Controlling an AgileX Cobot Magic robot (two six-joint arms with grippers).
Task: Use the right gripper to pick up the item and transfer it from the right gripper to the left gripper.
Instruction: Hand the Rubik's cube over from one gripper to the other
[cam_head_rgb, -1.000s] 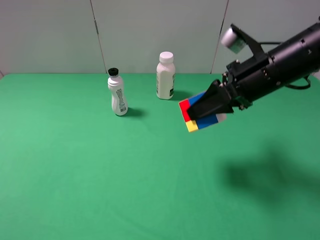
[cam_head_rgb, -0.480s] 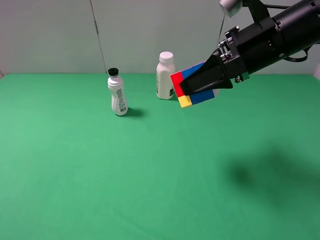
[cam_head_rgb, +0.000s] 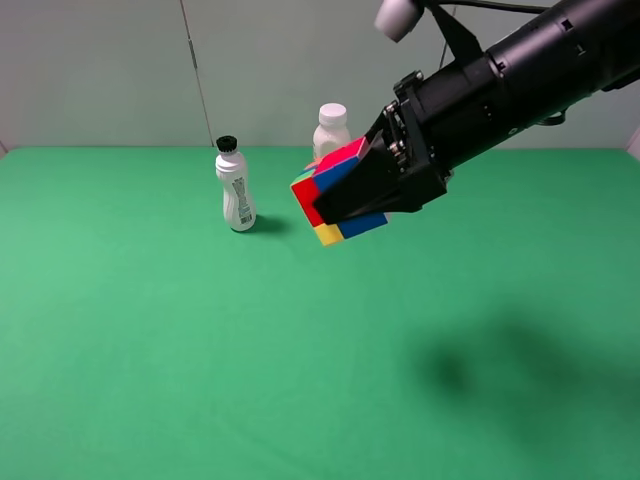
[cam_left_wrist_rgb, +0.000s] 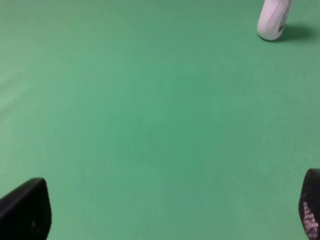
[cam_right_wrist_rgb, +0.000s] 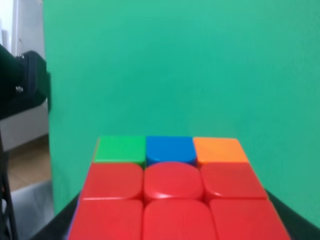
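Note:
The item (cam_head_rgb: 310, 198), a small puzzle cube showing red, blue and yellow squares, hangs in the air above the green table (cam_head_rgb: 150, 350). My right gripper (cam_head_rgb: 338, 200) is shut on it, its black jaws clamping two opposite sides. The right wrist view shows the item (cam_right_wrist_rgb: 172, 195) close up, with a red face and a green, blue and orange row. The left gripper (cam_left_wrist_rgb: 167, 212) is open over bare green cloth, with only its black fingertips (cam_left_wrist_rgb: 25, 210) showing, far apart. It is out of the exterior high view.
A white bottle with a black cap (cam_head_rgb: 236, 190) stands at the back left of centre. A white-capped bottle (cam_head_rgb: 331, 128) stands behind the held cube, partly hidden. One bottle (cam_left_wrist_rgb: 273, 20) also shows in the left wrist view.
The right gripper has carried the cube leftwards, rising on the way, from right of the white-capped bottle to in front of it. The left gripper's jaws stay wide apart.

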